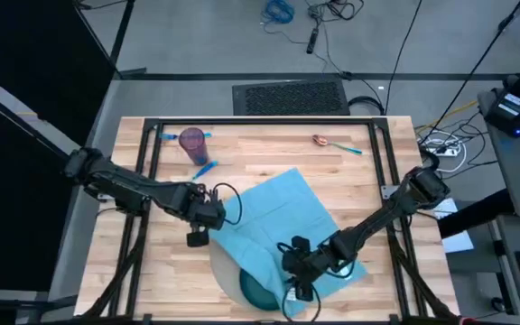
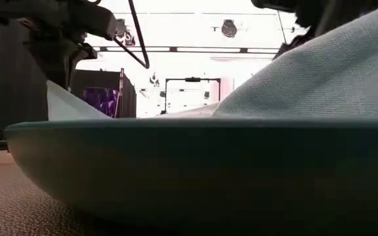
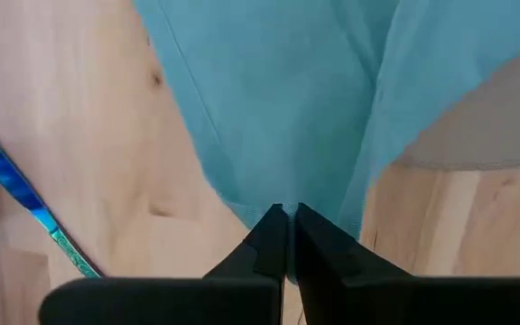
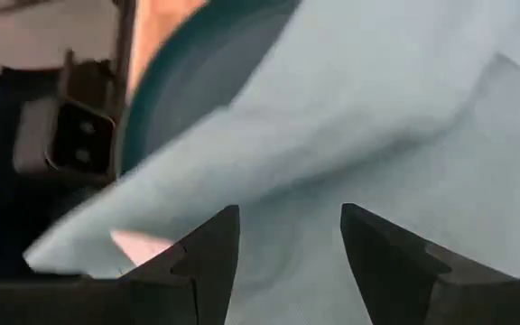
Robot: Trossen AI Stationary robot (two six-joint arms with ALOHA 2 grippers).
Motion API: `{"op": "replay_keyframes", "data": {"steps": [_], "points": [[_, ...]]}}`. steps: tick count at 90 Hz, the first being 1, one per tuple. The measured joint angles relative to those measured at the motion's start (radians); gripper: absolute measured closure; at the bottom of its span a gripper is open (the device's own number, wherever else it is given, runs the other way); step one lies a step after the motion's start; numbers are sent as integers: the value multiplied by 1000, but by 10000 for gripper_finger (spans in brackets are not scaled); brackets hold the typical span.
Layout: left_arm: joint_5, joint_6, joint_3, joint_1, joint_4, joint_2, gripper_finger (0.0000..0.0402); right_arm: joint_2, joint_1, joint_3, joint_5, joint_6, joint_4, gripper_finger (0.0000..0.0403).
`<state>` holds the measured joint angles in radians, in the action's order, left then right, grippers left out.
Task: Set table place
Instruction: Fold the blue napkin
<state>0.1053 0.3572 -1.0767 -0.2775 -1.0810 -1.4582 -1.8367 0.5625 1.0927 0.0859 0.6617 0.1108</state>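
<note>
A: Where's the mat?

B: The grey mat [image 1: 222, 267] lies at the near edge of the table [image 1: 152, 271], around the middle. Most of it is under the blue napkin [image 1: 283, 217]; only a pale arc shows at the napkin's left side. The wrist view on the left arm shows a piece of it too [image 3: 495, 126].

A: And the plate?

B: The teal plate [image 1: 258, 291] sits on the mat, right by the near edge, with the napkin draped over part of it. In the low view its rim [image 2: 195, 164] fills the frame with cloth humped above it.

A: The claws?

B: The left claw [image 1: 199, 236] is at the napkin's left corner, fingers pressed together on the cloth's edge [image 3: 283, 236]. The right claw [image 1: 296, 291] hangs over the napkin beside the plate, fingers spread [image 4: 289, 262] and, as far as I can tell, holding nothing.

A: Anything else on the table?

B: At the far edge, a purple cup [image 1: 192, 142] toward the left corner, a blue utensil [image 1: 205, 169] just beside it, and a spoon [image 1: 325, 142] toward the right.
</note>
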Motion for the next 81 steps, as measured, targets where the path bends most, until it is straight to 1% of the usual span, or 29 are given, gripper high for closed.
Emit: {"op": "replay_keyframes", "data": {"steps": [8, 16, 47, 73, 81], "points": [[2, -6, 0, 0, 0, 0, 402, -14, -1, 0, -44, 28, -14, 222], [4, -18, 0, 0, 1, 0, 402, -13, 10, 0, -59, 63, -19, 222], [29, -28, 0, 0, 2, 0, 402, -13, 69, 0, -85, 215, -26, 222], [38, -31, 0, 0, 3, 0, 402, -63, 74, 0, -85, 245, -41, 223], [39, -31, 0, 0, 3, 0, 402, -69, 72, 0, -85, 235, -42, 231]]}}
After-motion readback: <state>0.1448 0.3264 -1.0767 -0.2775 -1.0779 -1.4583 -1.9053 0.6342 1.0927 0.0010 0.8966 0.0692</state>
